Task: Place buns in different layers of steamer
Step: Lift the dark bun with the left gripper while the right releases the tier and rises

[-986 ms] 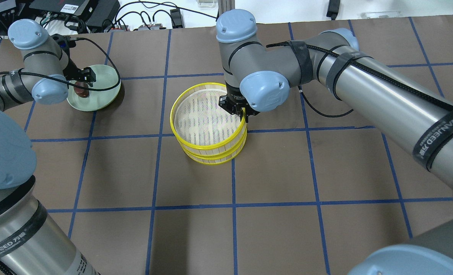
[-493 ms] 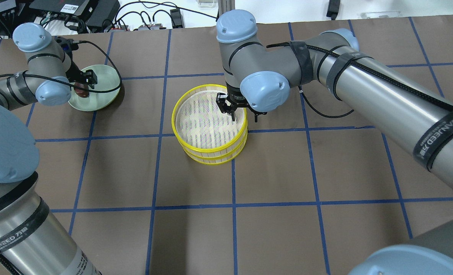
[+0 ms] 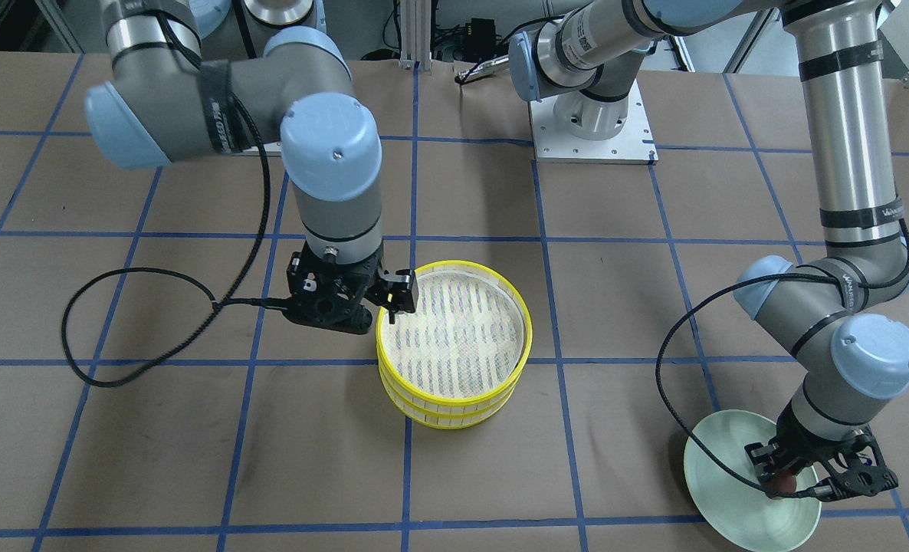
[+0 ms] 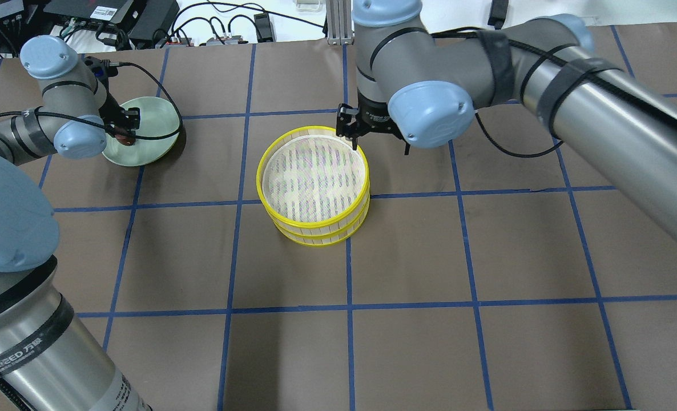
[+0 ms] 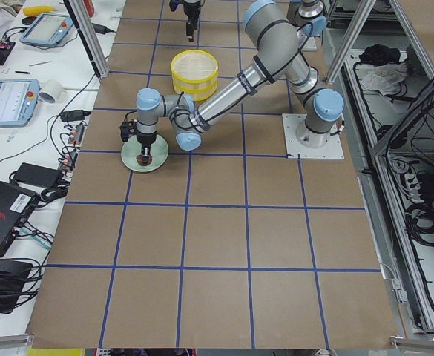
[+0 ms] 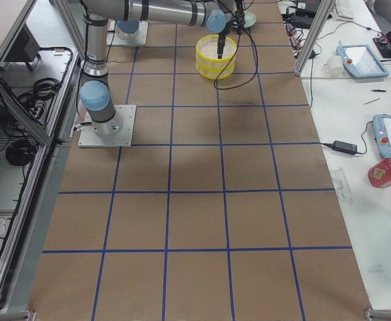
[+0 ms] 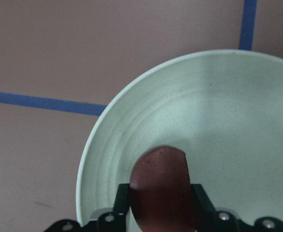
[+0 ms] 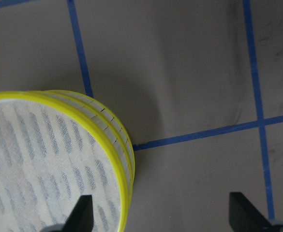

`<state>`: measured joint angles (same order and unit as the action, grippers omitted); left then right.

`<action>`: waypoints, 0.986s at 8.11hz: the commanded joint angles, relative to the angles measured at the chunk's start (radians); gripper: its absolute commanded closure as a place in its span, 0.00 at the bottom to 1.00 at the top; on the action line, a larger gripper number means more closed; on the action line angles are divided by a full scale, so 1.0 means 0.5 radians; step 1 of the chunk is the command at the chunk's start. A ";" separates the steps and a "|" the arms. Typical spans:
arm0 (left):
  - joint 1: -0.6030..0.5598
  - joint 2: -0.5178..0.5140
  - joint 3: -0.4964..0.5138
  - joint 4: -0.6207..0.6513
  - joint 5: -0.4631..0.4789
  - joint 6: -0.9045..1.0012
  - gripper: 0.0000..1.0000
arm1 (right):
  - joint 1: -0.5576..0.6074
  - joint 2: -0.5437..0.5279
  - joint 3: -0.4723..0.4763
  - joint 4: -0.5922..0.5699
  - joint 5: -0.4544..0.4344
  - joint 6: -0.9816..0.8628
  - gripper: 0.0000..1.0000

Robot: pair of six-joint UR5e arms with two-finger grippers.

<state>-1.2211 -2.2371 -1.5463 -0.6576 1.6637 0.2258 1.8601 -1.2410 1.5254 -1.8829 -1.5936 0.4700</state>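
Brown bun: the dark reddish-brown bun [image 7: 160, 179] sits low over the floor of the mint-green plate [image 7: 228, 111], near the plate's rim on the robot's left. I cannot tell whether its underside touches the plate.
Left fingers: the left fingers [image 7: 122, 202] are closing on the brown bun, one at each long side, with the bun's rounded end sticking out past the tips.
Plate: it stands on the table [image 4: 430, 257] far out on the robot's left, well apart from the steamer. The wrist cable of the left arm hangs across it in the overhead view.
Top steamer tray: the top steamer tray [image 4: 310, 177] sits squarely on the other one near the middle of the table. Its whitish mesh floor shows bare from rim to rim.
Lower steamer tray: only the slatted side and yellow rims of the lower steamer tray [image 4: 315, 237] show below the top one; its inside is hidden.
Right fingers: the right fingers [image 8: 82, 212] are spread wide and hold nothing. They hang above the stack's far right edge, one tip over the mesh and the other over the table outside, so the yellow rim passes between them. They touch neither tray.
Table: brown, crossed by blue tape lines; one crossing lies just beside the stack.
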 commanded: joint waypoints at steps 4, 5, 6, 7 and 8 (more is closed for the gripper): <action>-0.027 0.212 -0.009 -0.293 -0.032 -0.016 1.00 | -0.587 -0.747 0.005 0.712 0.049 -0.577 0.00; -0.076 0.359 -0.015 -0.508 -0.072 -0.098 1.00 | -0.603 -0.794 0.005 0.774 0.058 -0.569 0.00; -0.162 0.485 -0.015 -0.714 -0.191 -0.232 1.00 | -0.606 -0.782 0.011 0.769 0.067 -0.572 0.00; -0.275 0.559 -0.015 -0.795 -0.204 -0.361 1.00 | -0.603 -0.785 0.023 0.775 0.058 -0.575 0.00; -0.437 0.638 -0.015 -0.868 -0.201 -0.527 1.00 | -0.603 -0.785 0.026 0.756 0.076 -0.578 0.00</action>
<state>-1.3244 -1.9949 -1.5534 -1.0031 1.5797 0.0897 1.5611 -1.6293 1.5331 -1.5043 -1.5629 0.1862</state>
